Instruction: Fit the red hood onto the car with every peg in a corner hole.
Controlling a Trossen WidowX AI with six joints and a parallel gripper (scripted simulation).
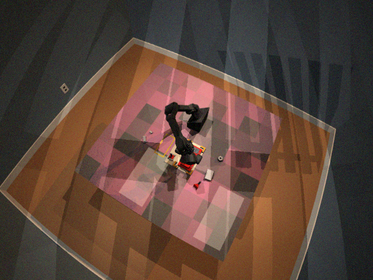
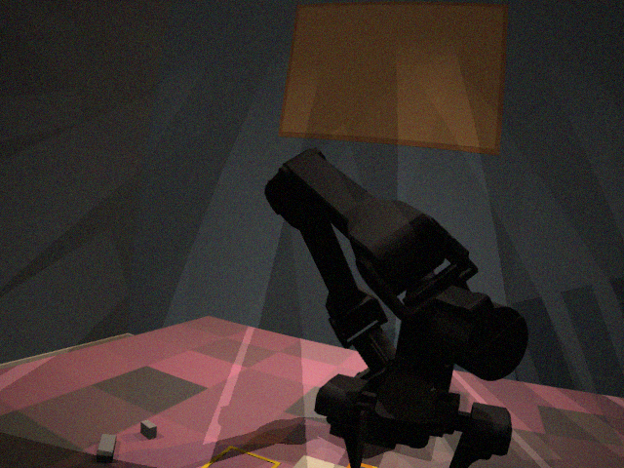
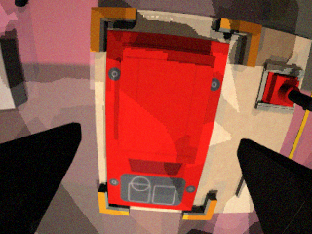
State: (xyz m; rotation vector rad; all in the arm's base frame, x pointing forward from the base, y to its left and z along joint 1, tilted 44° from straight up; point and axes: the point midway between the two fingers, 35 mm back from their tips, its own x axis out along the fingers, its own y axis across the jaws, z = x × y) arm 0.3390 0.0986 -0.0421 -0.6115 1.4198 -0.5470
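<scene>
The red hood (image 3: 161,102) (image 1: 186,165) lies over the deck of the car, its long sides lined up with the jig (image 3: 249,134). In the wrist view a round grey peg top shows near each corner of the red body. The hood looks level there, but any small gap under it cannot be seen. The engine block is hidden. A grey panel (image 3: 177,190) with outlined shapes shows at the near end. My gripper (image 3: 162,139) is open and empty above the car, one black finger out to each side, both apart from the hood.
Orange brackets (image 3: 246,30) stand at the jig's corners. A red part (image 3: 277,89) with a black stem sits in a holder beside the car. A white block (image 1: 208,174), a red-and-black piece (image 1: 196,185), a nut (image 1: 220,158) and small grey blocks (image 1: 144,139) (image 2: 106,446) lie around.
</scene>
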